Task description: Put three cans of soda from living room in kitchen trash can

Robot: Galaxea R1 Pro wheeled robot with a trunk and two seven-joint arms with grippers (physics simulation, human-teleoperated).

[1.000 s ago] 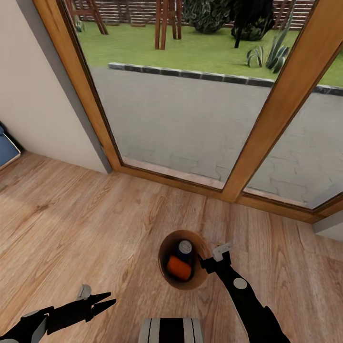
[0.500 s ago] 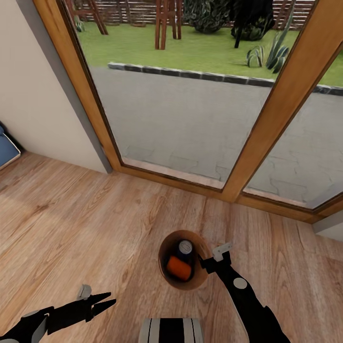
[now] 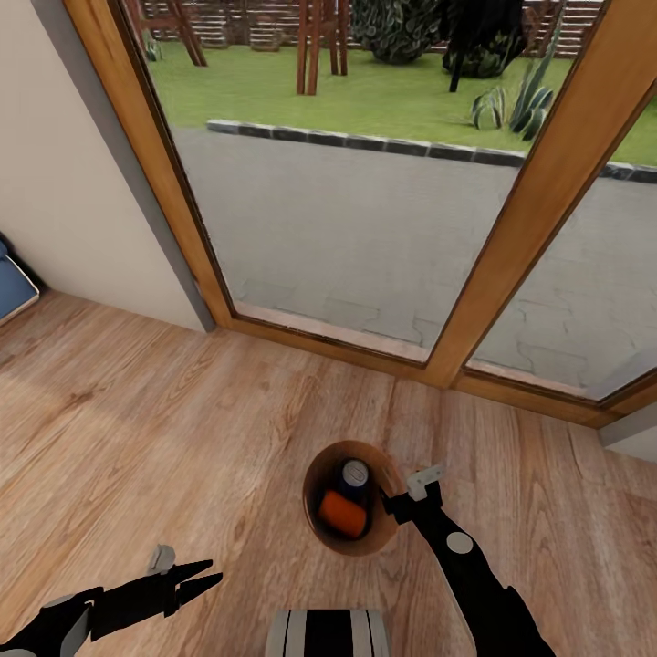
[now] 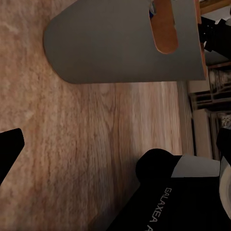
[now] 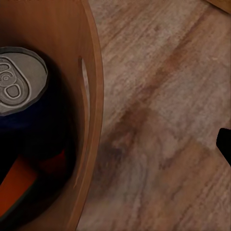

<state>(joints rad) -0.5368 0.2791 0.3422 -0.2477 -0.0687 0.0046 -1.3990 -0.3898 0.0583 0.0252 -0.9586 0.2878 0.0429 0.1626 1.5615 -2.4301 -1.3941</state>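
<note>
The small round tapered bin (image 3: 351,497), brown inside and grey-white outside, stands on the light wood plank floor (image 3: 164,411) of the living room, in front of the wood-framed glass doors (image 3: 511,228). Inside it, the head view shows two soda cans: a dark blue cylinder with a silver top (image 3: 354,474) standing upright against the far wall of the bin, and a bright orange cylinder (image 3: 342,514) lying tilted just in front of it, the two touching. The right wrist view looks down past the bin's brown rim (image 5: 94,96) at the blue can's silver lid with its pull tab (image 5: 19,82) and a slice of orange (image 5: 17,190) below it. Whether a third can lies under these cannot be told.

The right gripper (image 3: 401,505) sits at the bin's rim on its right side, its fingers not closed on the wall of the bin. The left gripper (image 3: 205,577) hovers low over the floor, well apart from the bin to its left, its two dark fingers slightly parted and holding nothing. The left wrist view shows the bin's grey outer wall (image 4: 115,43) from the side, with a handle slot (image 4: 163,26) through which the brown inside shows.

A blue cushion edge (image 3: 14,283) shows by the pale wall.
</note>
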